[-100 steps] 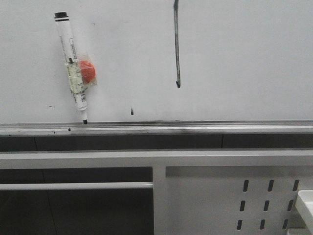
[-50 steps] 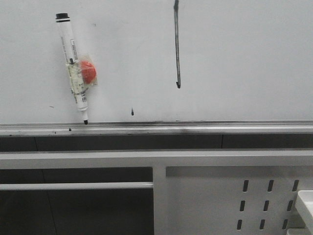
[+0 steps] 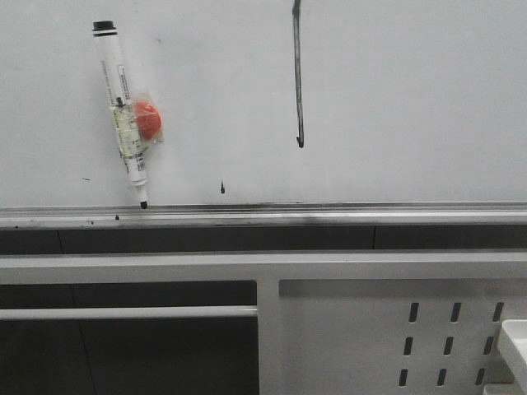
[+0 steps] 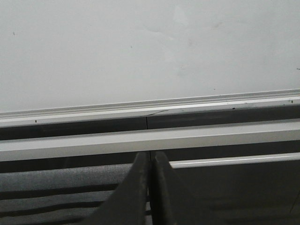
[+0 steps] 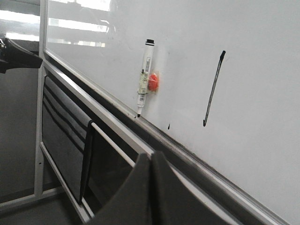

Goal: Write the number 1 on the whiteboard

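Note:
The whiteboard point(image 3: 412, 99) fills the upper front view, with a silver rail point(image 3: 329, 216) along its lower edge. The number 1 point(image 3: 297, 74) is a long thin dark stroke with a small hook at its lower end; it also shows in the right wrist view point(image 5: 213, 89). A white marker point(image 3: 121, 111) with a black cap and an orange-red magnet clings tilted to the board at the left, tip on the rail; it also shows in the right wrist view point(image 5: 144, 77). My left gripper point(image 4: 150, 157) is shut and empty, below the board. My right gripper point(image 5: 151, 157) is shut and empty, away from the board.
A short dark tick point(image 3: 222, 188) and tiny specks mark the board near the rail. Below the rail run grey frame bars point(image 3: 165, 267) and a grey perforated panel point(image 3: 449, 333). A white object's corner point(image 3: 515, 346) shows at the lower right.

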